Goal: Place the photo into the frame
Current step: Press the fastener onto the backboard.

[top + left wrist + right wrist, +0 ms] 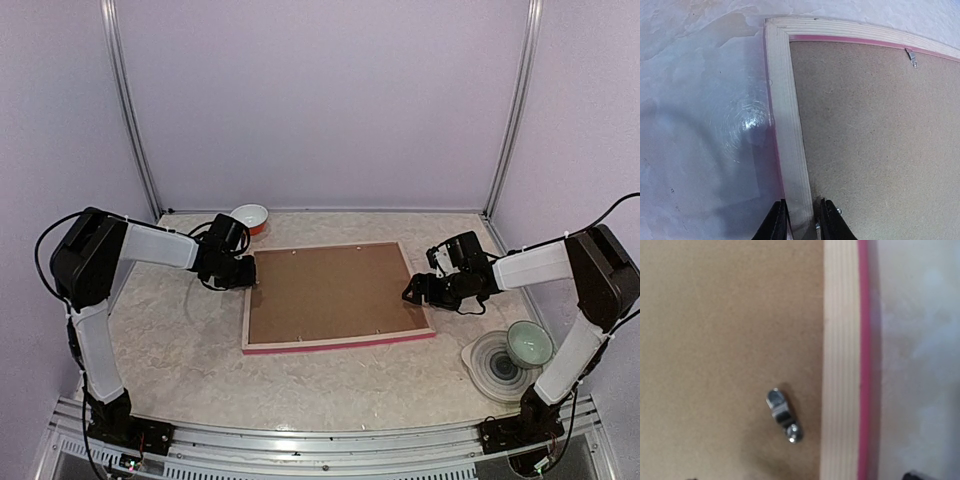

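The frame (340, 343) lies face down, backing board (335, 290) in, photo unseen; left gripper (802, 223) pinches its left rail, right gripper (418, 292) hangs spread over the right, so the finishing flip probably needs both sides gripped

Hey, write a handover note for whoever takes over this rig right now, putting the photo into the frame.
Left pincer: straddles the frame's left rail; grip unclear.
Right pincer: open, above the frame's right side.
The frame lies face down with the backing board in it; a clip lies over the board.
Photo: not visible, possibly under the board.
To do: confirm the photo is inside, check the clips.
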